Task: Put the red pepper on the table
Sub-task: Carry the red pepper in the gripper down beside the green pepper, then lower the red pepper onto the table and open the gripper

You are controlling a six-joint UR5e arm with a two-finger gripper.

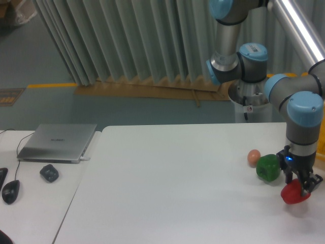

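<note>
Nearly done: tool [298, 187] grips the red pepper [294, 193] low over the desk [167, 193], beside the green pepper [268, 167]; release remains.

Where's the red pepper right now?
The red pepper is near the table's right edge, held in the gripper's jaws, just right of the green pepper.
</note>
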